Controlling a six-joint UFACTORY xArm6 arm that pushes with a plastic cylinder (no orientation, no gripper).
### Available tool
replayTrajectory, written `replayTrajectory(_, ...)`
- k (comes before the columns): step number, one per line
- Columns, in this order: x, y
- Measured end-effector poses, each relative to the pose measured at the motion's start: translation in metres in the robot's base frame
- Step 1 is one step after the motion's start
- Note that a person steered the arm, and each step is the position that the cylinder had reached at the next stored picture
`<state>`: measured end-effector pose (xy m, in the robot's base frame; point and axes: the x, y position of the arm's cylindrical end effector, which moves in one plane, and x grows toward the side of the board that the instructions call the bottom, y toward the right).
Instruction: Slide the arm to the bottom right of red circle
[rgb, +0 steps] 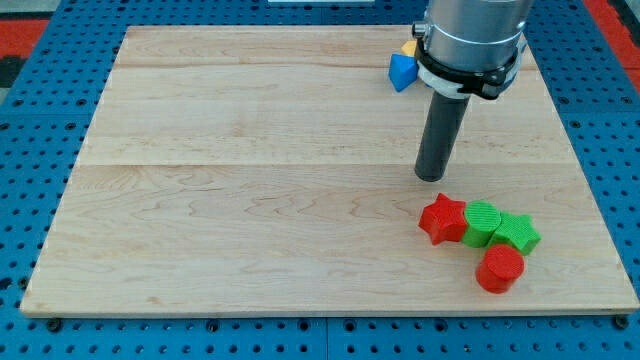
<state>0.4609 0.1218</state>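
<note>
Our tip (432, 177) is sitting on the wooden board (250, 200), touching no block. No pincer on this rig, just the rod, so there's no jaw state for us to report. The red circle (499, 268) is lying below the tip and to the view's right, near the board's bottom edge. Between it and the tip we're seeing a red star (444, 219), a green block (482, 222) and a green star (517, 232), all bunched together. Above the tip, a blue block (402, 71) and a yellow block (409, 47) are peeking out beside the arm.

A wooden board (250, 180) is seen; below-right of its centre, red star (444, 219), green blocks (500, 228) and red circle (499, 268) are clustered.
</note>
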Motion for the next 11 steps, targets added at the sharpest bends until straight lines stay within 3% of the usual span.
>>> replayTrajectory(1, 0.0, 0.007)
replayTrajectory(2, -0.031, 0.077)
replayTrajectory(4, -0.051, 0.09)
replayTrajectory(5, -0.035, 0.132)
replayTrajectory(7, 0.074, 0.159)
replayTrajectory(8, 0.142, 0.147)
replayTrajectory(9, 0.152, 0.071)
replayTrajectory(10, 0.134, 0.032)
replayTrajectory(11, 0.1, 0.03)
